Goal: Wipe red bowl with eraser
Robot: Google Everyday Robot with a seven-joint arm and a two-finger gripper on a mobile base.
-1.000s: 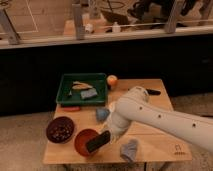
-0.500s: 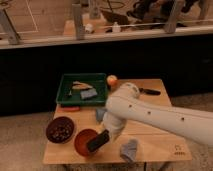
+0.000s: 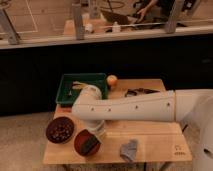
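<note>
one: one thing moved just now. did you see it?

two: yes, the big white arm [image 3: 130, 107]. a moment ago its bend was off to one side of the red bowl [image 3: 79, 141]. now it has swung round and hangs over the back of the red bowl.

one: and the red bowl?

two: it stayed put. so did the dark bowl [image 3: 60, 130] just beside the red bowl, and the grey cloth [image 3: 129, 149] near the red bowl on the other side.

one: where is the eraser?

two: the eraser [image 3: 91, 146] is down inside the red bowl, touching the shiny inside. it looks like it slid a little toward the middle.

one: who has it?

two: the gripper [image 3: 94, 136], right above the red bowl, under the arm. it is squeezed tight on the eraser, i think, though the arm hides most of it.

one: so what does that mean?

two: i think the wiping is going on. the arm turns and the eraser rubs round the red bowl. it may need more rubs.
</note>
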